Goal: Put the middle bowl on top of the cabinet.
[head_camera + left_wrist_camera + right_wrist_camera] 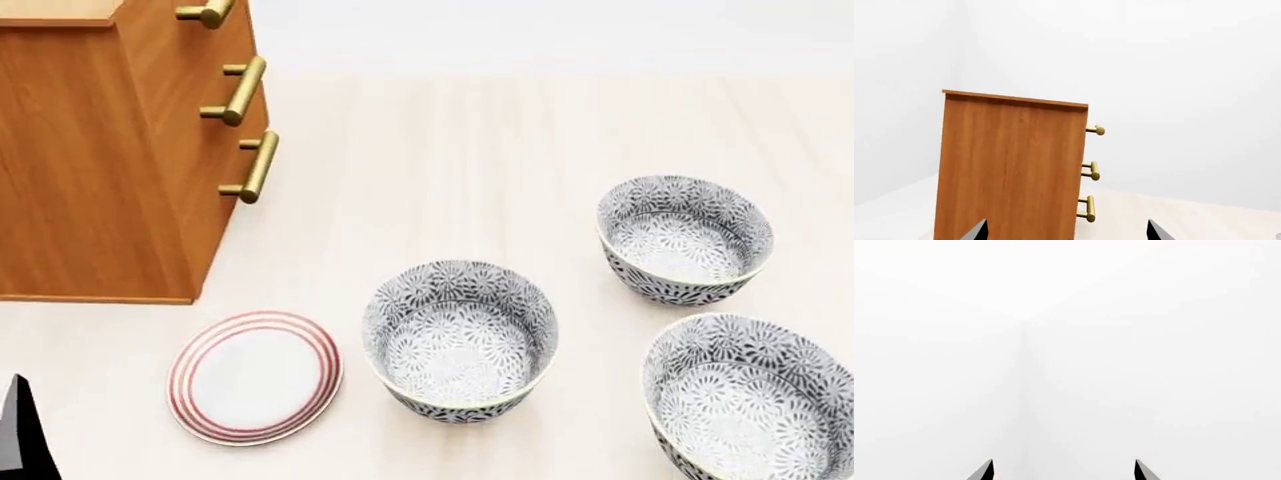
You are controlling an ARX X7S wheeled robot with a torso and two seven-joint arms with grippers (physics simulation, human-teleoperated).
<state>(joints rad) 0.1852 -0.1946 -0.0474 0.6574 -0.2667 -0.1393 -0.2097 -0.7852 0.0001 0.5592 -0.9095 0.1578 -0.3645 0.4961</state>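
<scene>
Left gripper [1067, 232] released: fingertips [977, 231] spread wide, nothing between, nothing touched. Straight ahead of it, well apart, the cabinet [1011, 165]. Standing upright on pale tabletop [1187, 215], plain side panel turned toward the gripper, thin top edge seen above. Three brass handles [1089, 170] sticking out on the drawer face, on the side of the gripper's other fingertip. No bowl seen from the left wrist.

Right gripper [1064, 471] also released: both fingertips [984, 471] apart, gap empty. Ahead of it only white wall and a faint corner line.

Head view: black piece [20, 430] at the lower left edge, on the left arm's side; cannot tell which part of the arm. Just beside it, toward the robot's right, a white plate [256, 376] with red rings, flat on the table, close to the cabinet's [94, 160] base but not touching.

Further right from that black piece, three identical floral bowls, all upright on the table, all apart from each other, none gripped:
- left bowl [461, 340], just beside the plate, nearest the cabinet
- far bowl [685, 238], beyond and to the right
- near-right bowl [750, 395], cut off by the frame edge

Set in a triangle, so cannot tell for sure which counts as the middle bowl. All three well off the cabinet top [60, 10].
</scene>
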